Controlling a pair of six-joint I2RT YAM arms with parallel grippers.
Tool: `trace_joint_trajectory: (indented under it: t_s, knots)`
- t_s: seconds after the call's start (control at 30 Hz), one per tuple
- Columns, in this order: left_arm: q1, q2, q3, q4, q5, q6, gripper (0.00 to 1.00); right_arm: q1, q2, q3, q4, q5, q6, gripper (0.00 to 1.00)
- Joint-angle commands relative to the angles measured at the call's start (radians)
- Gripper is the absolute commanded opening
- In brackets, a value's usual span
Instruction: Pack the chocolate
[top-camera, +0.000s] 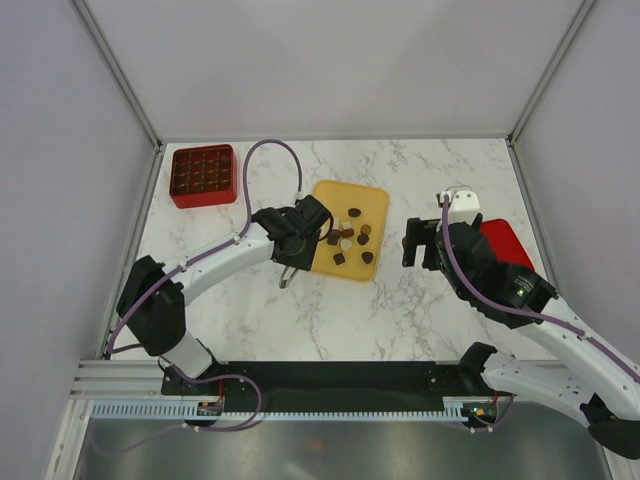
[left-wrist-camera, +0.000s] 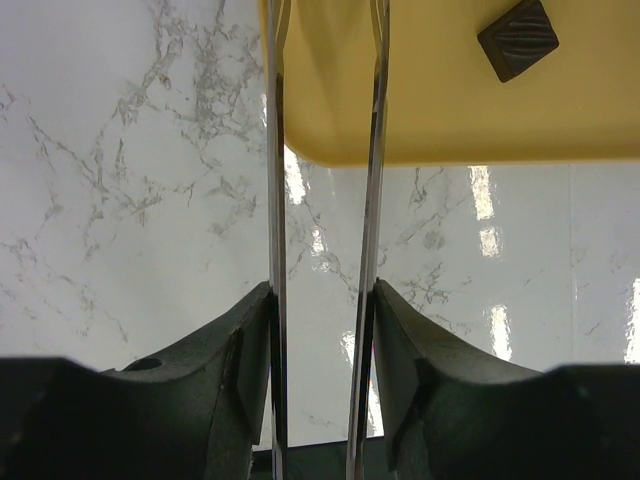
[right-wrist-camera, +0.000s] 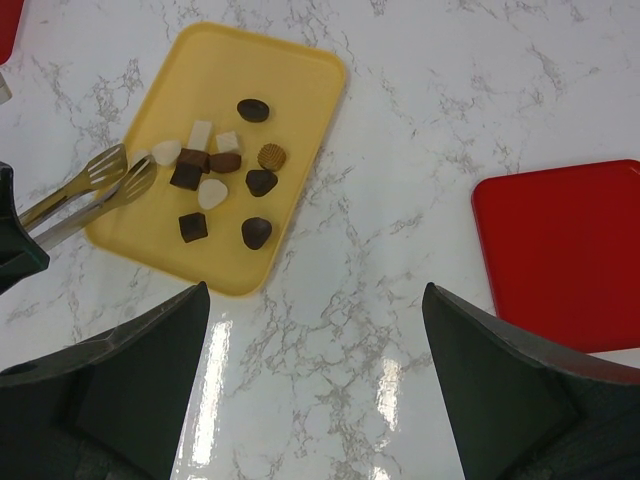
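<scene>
Two arms bolted on black base plate (top-camera: 340, 385).
- Left arm (top-camera: 215, 262), above plate's left end: white shells, black joint housings, looping lilac cable (top-camera: 250, 170).
- Right arm (top-camera: 580, 345), above plate's right end: same white-and-black build, lilac cable alongside.
- Left gripper (left-wrist-camera: 325, 290), right gripper (right-wrist-camera: 315, 290): matte black moulded fingers.

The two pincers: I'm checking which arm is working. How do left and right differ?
The left pincer clamps metal tongs between its fingers; the right pincer stands wide open and empty. The left pincer sits beside the yellow tray, tongs reaching toward the chocolates; the right pincer hangs over the marble table between that tray and a flat red square. Both are black, two-fingered.
</scene>
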Motion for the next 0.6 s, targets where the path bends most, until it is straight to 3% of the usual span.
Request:
trace_joint_trajectory:
  t_s: [0.0, 0.57]
  knots:
    - [-0.004, 0.021, 0.044, 0.027, -0.025, -0.013, 0.49, 0.000, -0.006, 0.004, 0.001, 0.030, -0.003, 0.96]
    - [-0.002, 0.015, 0.067, 0.012, 0.001, -0.011, 0.41, 0.000, -0.018, 0.002, 0.006, 0.028, -0.003, 0.96]
